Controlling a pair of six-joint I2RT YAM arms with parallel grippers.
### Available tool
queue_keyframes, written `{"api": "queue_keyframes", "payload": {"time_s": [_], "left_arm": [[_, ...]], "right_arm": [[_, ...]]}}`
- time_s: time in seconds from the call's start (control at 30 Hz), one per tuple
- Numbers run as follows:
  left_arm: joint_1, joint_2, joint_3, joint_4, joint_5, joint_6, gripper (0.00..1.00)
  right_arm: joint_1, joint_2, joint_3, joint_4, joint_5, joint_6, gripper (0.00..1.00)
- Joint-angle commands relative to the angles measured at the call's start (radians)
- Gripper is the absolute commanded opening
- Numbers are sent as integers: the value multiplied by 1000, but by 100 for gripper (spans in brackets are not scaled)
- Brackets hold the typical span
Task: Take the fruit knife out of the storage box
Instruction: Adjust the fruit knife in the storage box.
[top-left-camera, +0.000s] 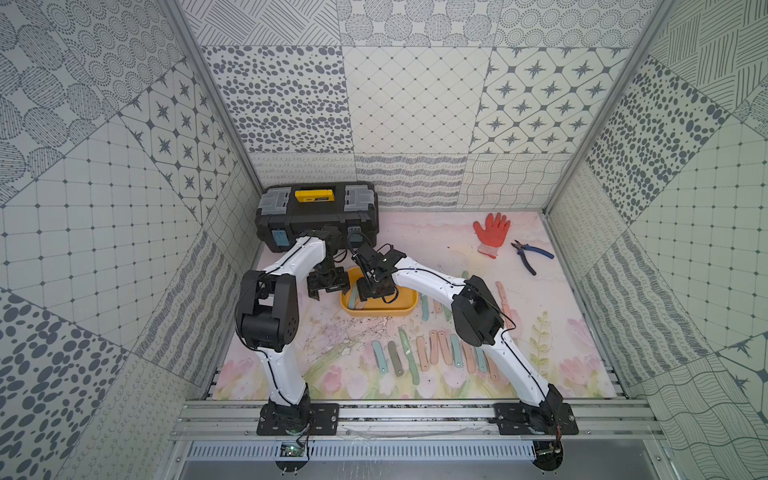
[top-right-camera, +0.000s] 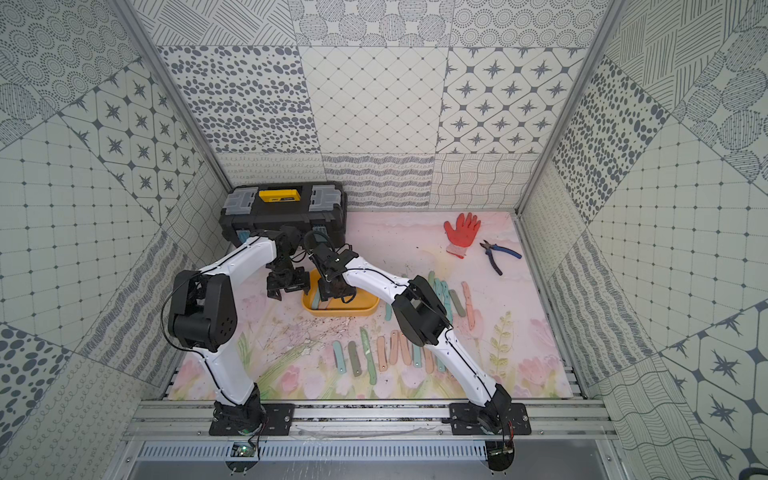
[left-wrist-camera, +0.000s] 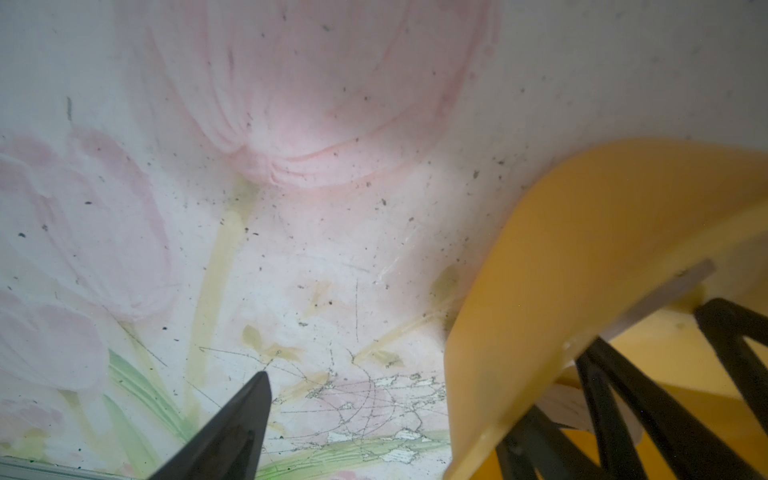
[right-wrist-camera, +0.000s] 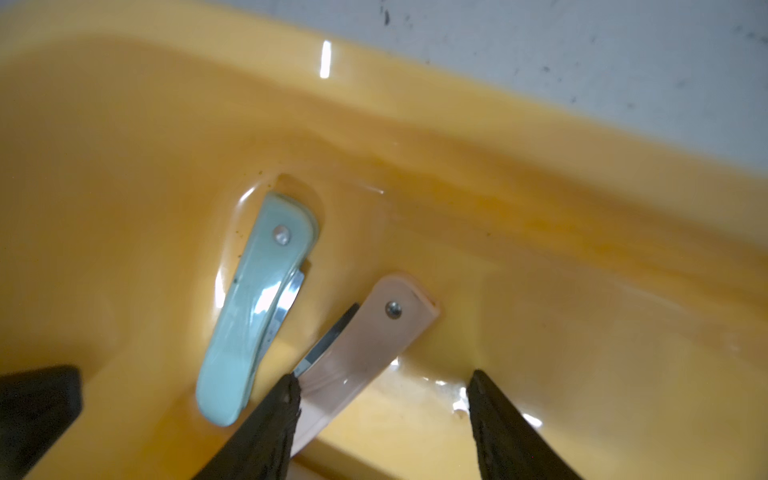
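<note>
The yellow storage box (top-left-camera: 384, 314) (top-right-camera: 347, 312) sits mid-table in both top views. My right gripper (top-left-camera: 376, 296) (right-wrist-camera: 384, 378) reaches down into it, open. Two folded fruit knives lie on the box floor: a teal one (right-wrist-camera: 253, 307) and a pale pink one (right-wrist-camera: 370, 340). The pink knife's end runs under one right fingertip (right-wrist-camera: 286, 395); the other fingertip stands apart on bare yellow floor. My left gripper (top-left-camera: 328, 296) (top-right-camera: 291, 294) is open at the box's left end. One of its fingers (left-wrist-camera: 245, 419) stays outside over the mat, with the box wall (left-wrist-camera: 540, 270) between the jaws.
A black toolbox with a yellow handle (top-left-camera: 318, 216) stands at the back left. An orange glove (top-left-camera: 492, 232) and blue-handled pliers (top-left-camera: 532, 255) lie at the back right. Several folded knives (top-left-camera: 415, 353) lie in rows on the floral mat in front of and right of the box.
</note>
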Motion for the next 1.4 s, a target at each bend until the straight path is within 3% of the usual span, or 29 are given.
{"api": "queue_keyframes", "payload": {"time_s": [0.0, 0.27, 0.4, 0.63, 0.77, 0.87, 1.0, 1.13, 1.37], "left_arm": [[3, -9, 15, -18, 5, -14, 80], [4, -9, 17, -20, 2, -13, 81], [3, -9, 18, -19, 4, -13, 81], [4, -8, 15, -18, 5, -14, 80], [4, -7, 17, -17, 5, -14, 81], [4, -3, 15, -18, 5, -14, 81], [4, -3, 17, -17, 4, -14, 81], [3, -4, 17, -18, 4, -14, 80], [4, -7, 18, -17, 5, -14, 80]], "right_arm": [[4, 59, 13, -17, 36, 35, 67], [-1, 90, 57, -99, 143, 9, 59], [-9, 29, -35, -90, 204, -9, 55], [-50, -91, -219, -33, 272, -32, 57], [-60, -173, -310, 73, 231, -63, 57], [-60, -217, -332, 83, 207, -36, 64], [-74, -195, -304, 47, 70, 10, 66], [-71, -139, -238, -26, 25, 22, 66], [-74, -113, -218, -17, 26, 11, 56]]}}
